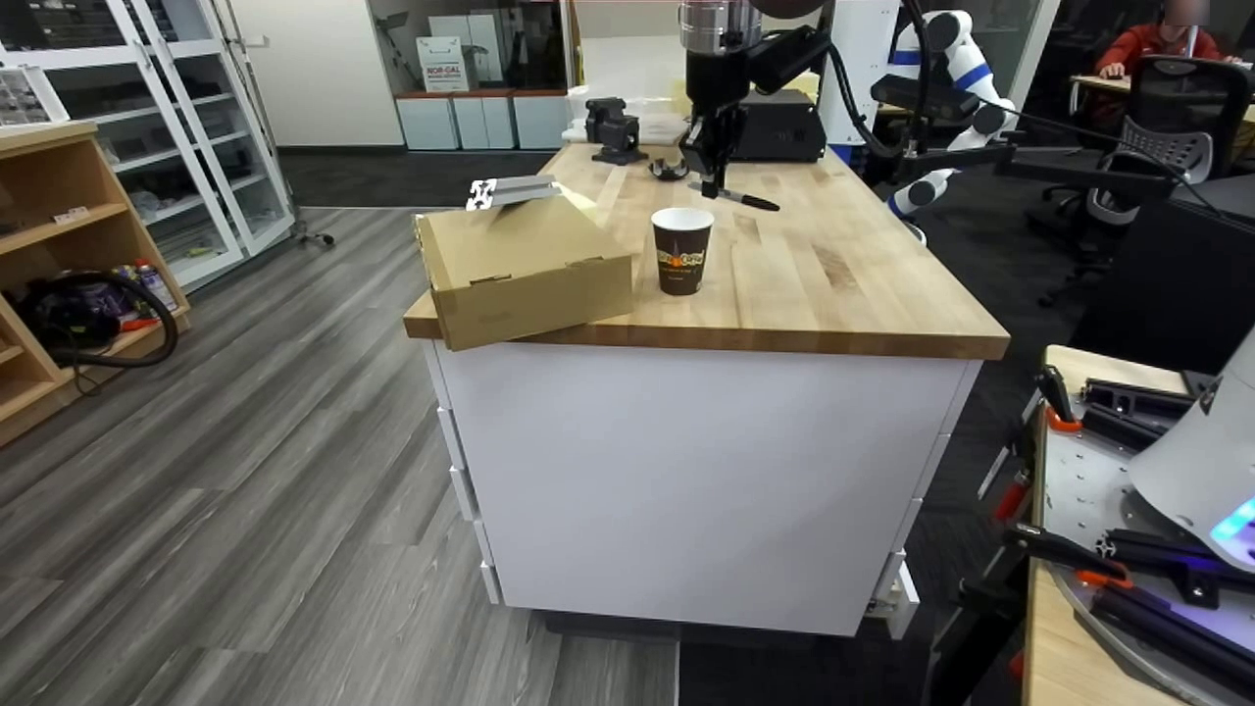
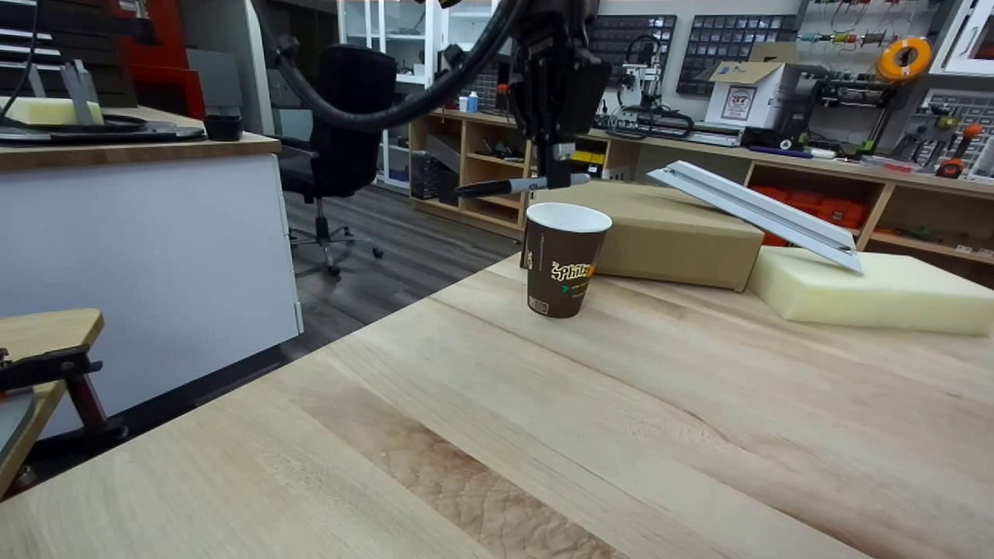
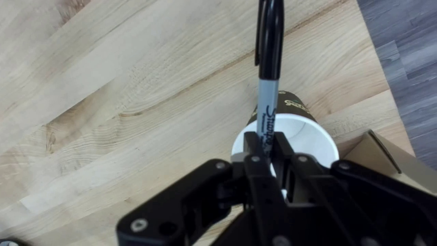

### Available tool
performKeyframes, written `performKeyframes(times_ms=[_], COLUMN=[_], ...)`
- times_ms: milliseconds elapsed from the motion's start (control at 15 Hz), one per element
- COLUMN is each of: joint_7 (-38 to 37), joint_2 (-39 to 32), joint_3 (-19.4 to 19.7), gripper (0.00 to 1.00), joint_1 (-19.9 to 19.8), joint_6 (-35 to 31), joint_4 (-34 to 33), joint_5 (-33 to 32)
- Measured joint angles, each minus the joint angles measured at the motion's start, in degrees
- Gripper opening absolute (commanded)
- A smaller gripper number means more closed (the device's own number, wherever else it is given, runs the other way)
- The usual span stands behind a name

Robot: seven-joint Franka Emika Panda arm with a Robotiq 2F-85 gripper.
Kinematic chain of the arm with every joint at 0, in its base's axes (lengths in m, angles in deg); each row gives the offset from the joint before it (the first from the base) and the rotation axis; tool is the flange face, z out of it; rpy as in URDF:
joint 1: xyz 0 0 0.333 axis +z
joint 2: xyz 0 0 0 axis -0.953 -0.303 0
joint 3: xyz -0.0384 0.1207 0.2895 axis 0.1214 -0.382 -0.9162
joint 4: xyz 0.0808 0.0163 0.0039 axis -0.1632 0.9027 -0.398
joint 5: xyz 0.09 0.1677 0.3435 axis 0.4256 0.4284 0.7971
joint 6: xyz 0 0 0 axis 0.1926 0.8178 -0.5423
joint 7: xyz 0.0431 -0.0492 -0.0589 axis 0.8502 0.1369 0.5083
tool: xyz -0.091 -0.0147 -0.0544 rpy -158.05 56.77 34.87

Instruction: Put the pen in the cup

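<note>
Just above the cup (image 2: 566, 268), the pen (image 3: 269, 82) lies nearly flat in the air. We see the gripper (image 3: 267, 144) pinching it tight by its gray part, so the black cap pokes out past the cup's side. The pen is not in the cup yet. We think this hold is good for carrying, because both sides squeeze the thin pen. It looks less good for dropping. The pen seems longer than the cup's mouth is wide, so if we let go now, it could land across the cup and roll off. We guess one end must tip down toward the cup first.

The cup stands straight up on the surface (image 2: 466, 404) with its mouth facing up, which makes it ready to catch the pen. Right beside the cup sits the cardboard box (image 1: 534, 304), hanging partly past the surface's edge. We would go around it, so nothing bumps. The cup looks like light paper, and we think a small poke could knock it over.
</note>
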State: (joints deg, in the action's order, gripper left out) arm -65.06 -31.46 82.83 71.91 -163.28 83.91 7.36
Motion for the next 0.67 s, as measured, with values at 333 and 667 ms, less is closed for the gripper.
performKeyframes(times_ms=[333,667], joint_7=[1.1,2.2], joint_2=[-1.6,-2.0], joint_3=[-0.1,-0.1], gripper=[0.07,0.07], joint_1=[0.9,1.4], joint_6=[0.1,0.0], joint_4=[-2.3,-3.6], joint_5=[0.0,0.0])
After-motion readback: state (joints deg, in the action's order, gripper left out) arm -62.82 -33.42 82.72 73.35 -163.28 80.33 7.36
